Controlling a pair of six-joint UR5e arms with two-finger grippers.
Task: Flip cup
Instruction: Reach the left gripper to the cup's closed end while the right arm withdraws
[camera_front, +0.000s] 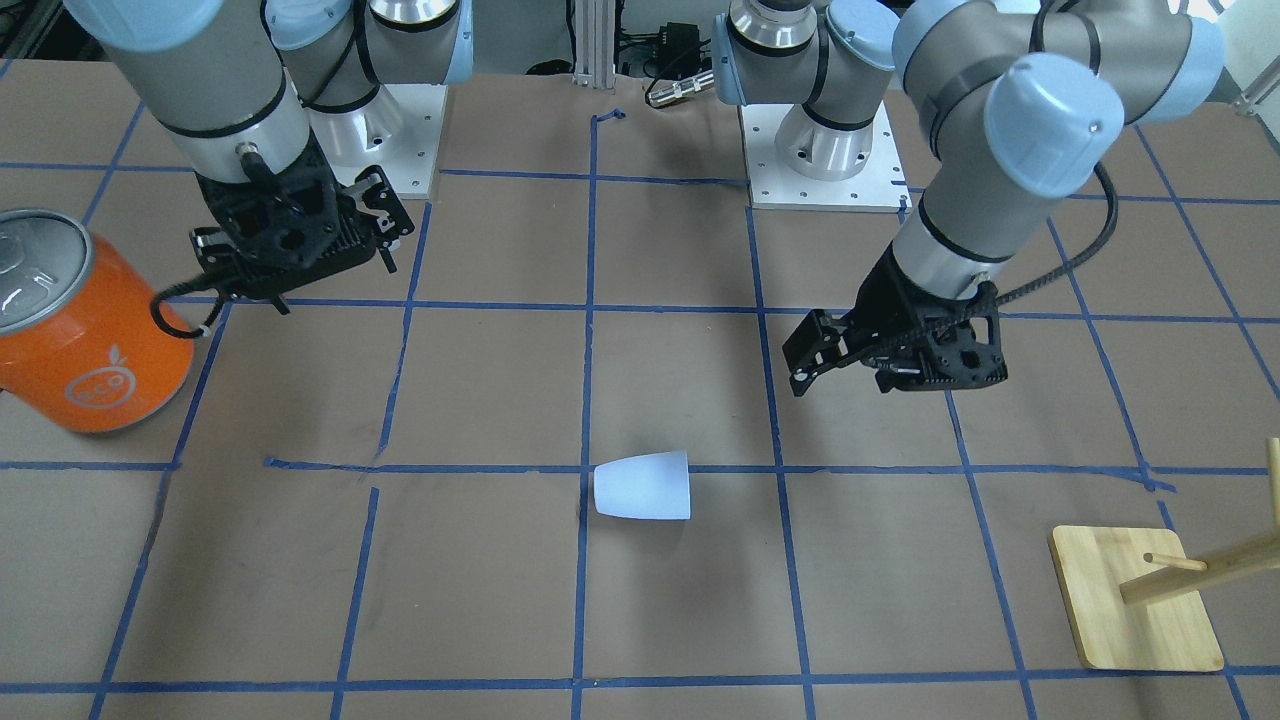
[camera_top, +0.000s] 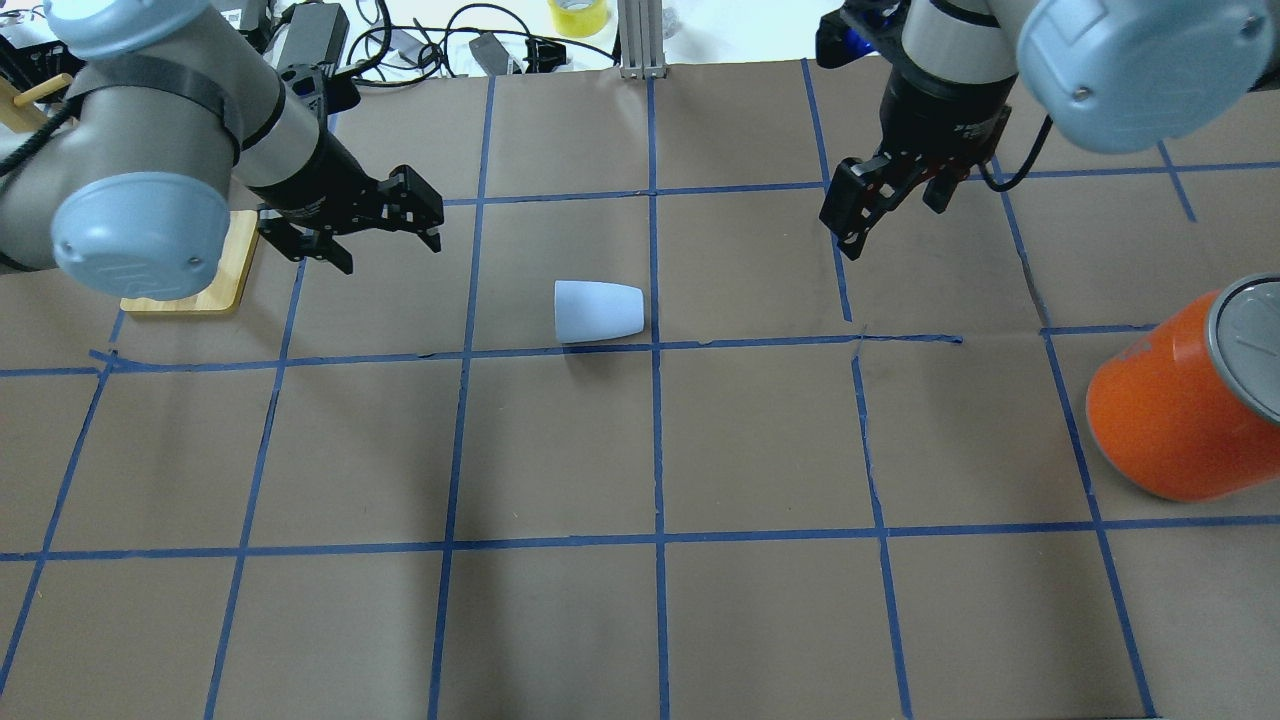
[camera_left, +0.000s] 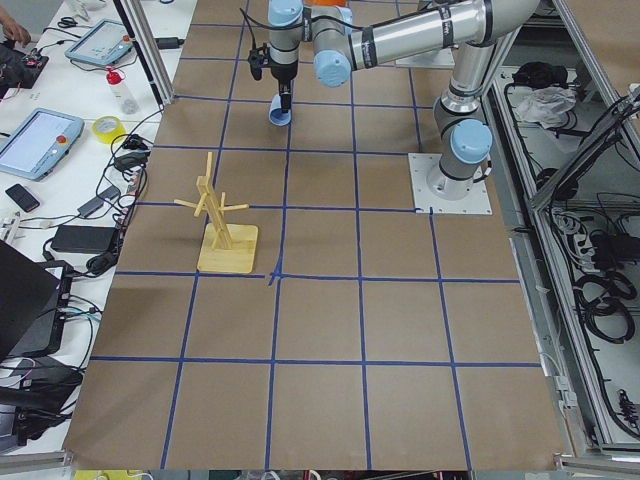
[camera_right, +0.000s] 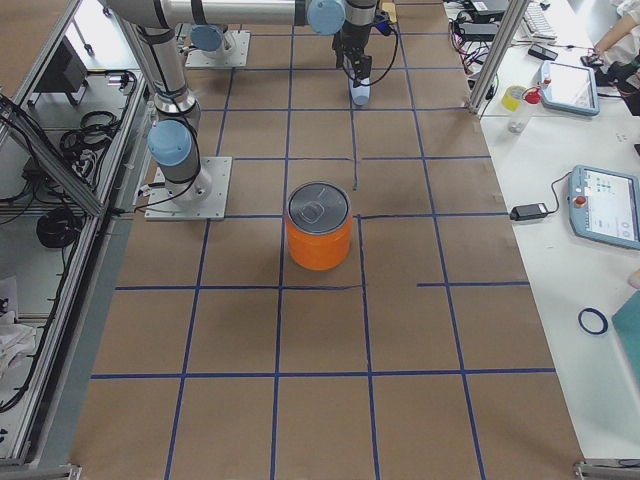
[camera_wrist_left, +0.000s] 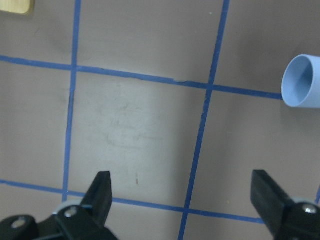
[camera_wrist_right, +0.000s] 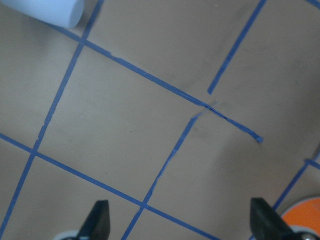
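Observation:
The cup (camera_front: 642, 485) is a small pale blue tumbler lying on its side on the brown paper near the middle of the table (camera_top: 598, 311). In the left wrist view its open mouth (camera_wrist_left: 302, 81) shows at the right edge. In the right wrist view part of its side (camera_wrist_right: 45, 10) shows at the top left. My left gripper (camera_top: 390, 245) hovers open and empty beside the cup, well apart from it (camera_front: 845, 385) (camera_wrist_left: 182, 187). My right gripper (camera_top: 895, 225) hovers open and empty on the cup's other side, farther off (camera_front: 335, 285) (camera_wrist_right: 180, 212).
A big orange can (camera_top: 1170, 410) with a silver lid stands on the right arm's side. A wooden peg stand (camera_front: 1130, 600) on a square base (camera_top: 200, 270) stands by the left arm. Blue tape lines grid the brown paper.

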